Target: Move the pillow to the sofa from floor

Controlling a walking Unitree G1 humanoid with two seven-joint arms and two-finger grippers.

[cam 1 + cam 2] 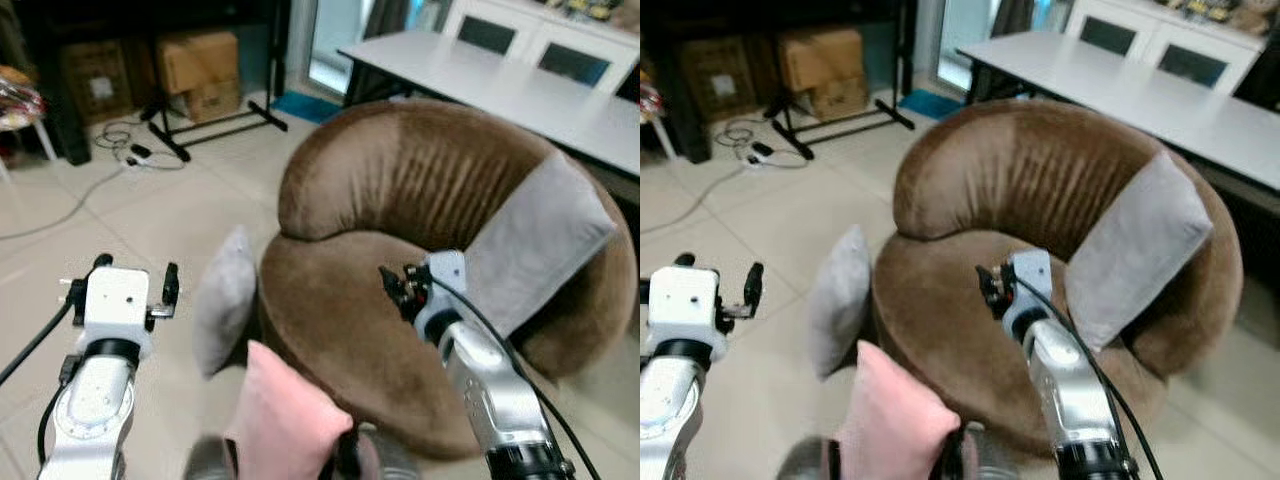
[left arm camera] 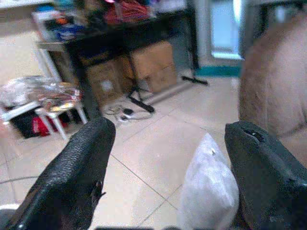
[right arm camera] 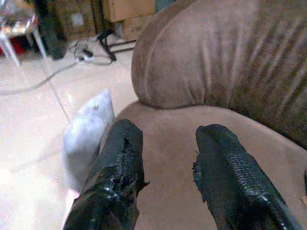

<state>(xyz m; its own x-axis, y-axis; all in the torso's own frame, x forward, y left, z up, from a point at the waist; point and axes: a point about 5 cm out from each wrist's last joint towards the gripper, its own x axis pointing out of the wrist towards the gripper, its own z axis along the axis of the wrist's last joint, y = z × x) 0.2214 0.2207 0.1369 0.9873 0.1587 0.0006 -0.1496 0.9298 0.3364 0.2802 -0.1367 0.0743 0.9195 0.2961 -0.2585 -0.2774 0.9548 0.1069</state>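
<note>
The left claw (image 2: 163,163) is raised over the floor (image 1: 150,230), its fingers spread wide with nothing between them. The right claw (image 3: 165,177) reaches out over the sofa (image 1: 400,200) seat, fingers parted and empty. A grey pillow (image 1: 225,300) stands on the floor, leaning against the sofa's front. A pink pillow (image 1: 285,415) lies nearer.

Cardboard boxes (image 1: 198,70) are sitting under a dark shelf beside a black stand (image 1: 205,125), cables (image 1: 120,155) are trailing across the tiled floor (image 1: 150,220), and a white table (image 1: 520,85) is standing behind.
</note>
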